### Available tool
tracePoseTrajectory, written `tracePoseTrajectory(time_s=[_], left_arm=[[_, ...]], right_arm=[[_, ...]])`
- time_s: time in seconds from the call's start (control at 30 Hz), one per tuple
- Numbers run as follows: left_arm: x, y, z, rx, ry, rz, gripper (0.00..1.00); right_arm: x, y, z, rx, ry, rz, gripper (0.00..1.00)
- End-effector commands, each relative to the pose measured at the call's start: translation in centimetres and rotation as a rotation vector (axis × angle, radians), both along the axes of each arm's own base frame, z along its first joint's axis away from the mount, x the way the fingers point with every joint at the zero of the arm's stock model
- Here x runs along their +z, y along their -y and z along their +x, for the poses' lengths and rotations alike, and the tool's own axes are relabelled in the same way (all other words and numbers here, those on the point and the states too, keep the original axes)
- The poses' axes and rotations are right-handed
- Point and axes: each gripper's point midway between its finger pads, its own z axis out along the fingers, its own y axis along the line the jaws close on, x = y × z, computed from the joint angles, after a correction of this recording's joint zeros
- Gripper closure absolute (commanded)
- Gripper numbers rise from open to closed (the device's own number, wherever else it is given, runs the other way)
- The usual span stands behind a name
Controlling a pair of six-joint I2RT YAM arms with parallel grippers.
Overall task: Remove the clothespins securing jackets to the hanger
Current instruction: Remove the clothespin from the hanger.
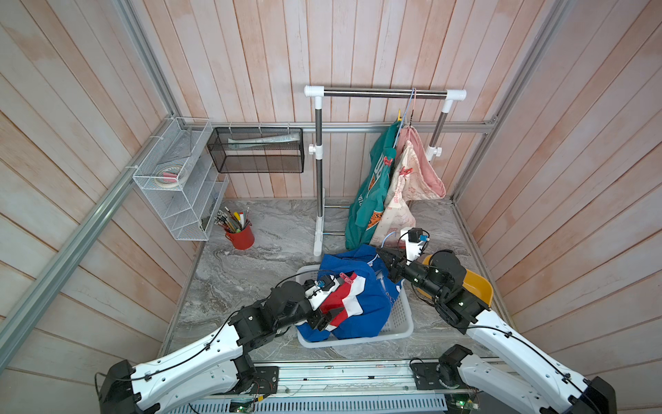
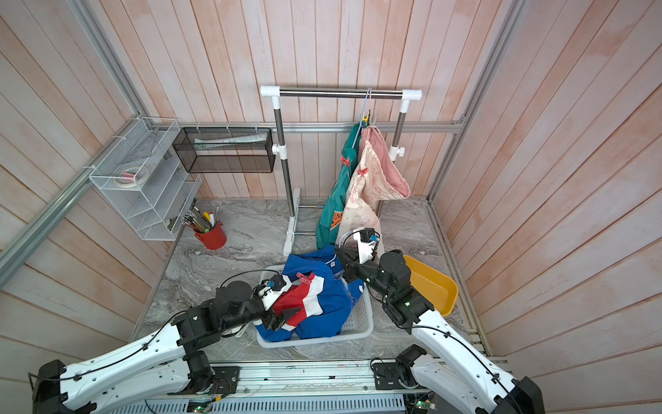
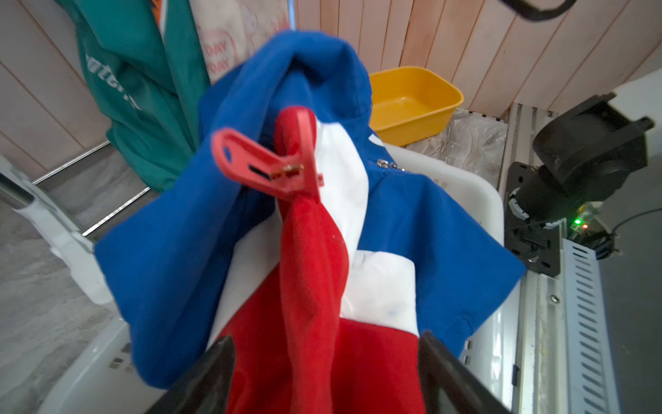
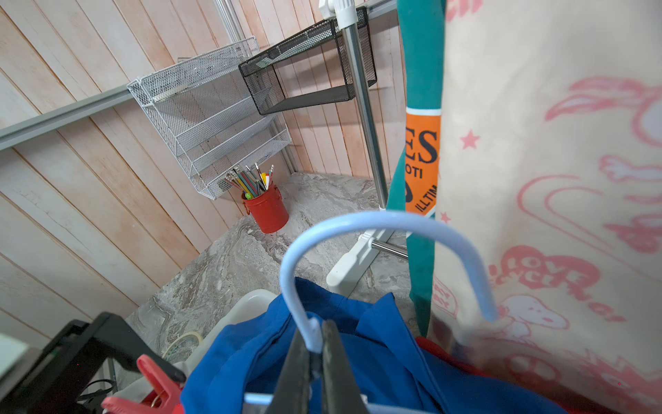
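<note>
The blue jacket (image 1: 372, 304) with red and white panels lies heaped in the white basket (image 1: 401, 322). A red clothespin (image 1: 345, 277) (image 3: 272, 165) is still clipped on its fold. My left gripper (image 1: 327, 317) (image 3: 329, 376) is open, with the red panel lying between its jaws. My right gripper (image 1: 385, 258) (image 4: 315, 344) is shut on the neck of the jacket's light blue hanger (image 4: 376, 222). The teal jacket (image 1: 372, 186) and the cream jacket (image 1: 408, 186) hang on the rack, each with a red clothespin (image 1: 388, 161) (image 1: 404, 171).
The clothes rack (image 1: 385, 94) stands at the back. A yellow tub (image 1: 476, 286) sits under my right arm. A red cup of pencils (image 1: 240, 234) stands at the left below a white wire shelf (image 1: 172, 179) and a black mesh shelf (image 1: 258, 150).
</note>
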Motion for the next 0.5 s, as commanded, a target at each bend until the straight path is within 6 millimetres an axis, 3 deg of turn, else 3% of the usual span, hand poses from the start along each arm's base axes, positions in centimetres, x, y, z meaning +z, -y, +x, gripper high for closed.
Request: tracePoseTrajectory(time_s=[0.0, 0.47], left_arm=[[2.7, -0.2, 0.0, -0.011, 0.005, -0.045, 0.1], [5.6, 2.2, 1.0, -0.167, -0.11, -0.121, 0.12]], right_arm=[[0.7, 0.1, -0.2, -0.001, 0.008, 0.01, 1.0], [0.8, 0.3, -0.4, -0.005, 0.018, 0.008, 1.0]])
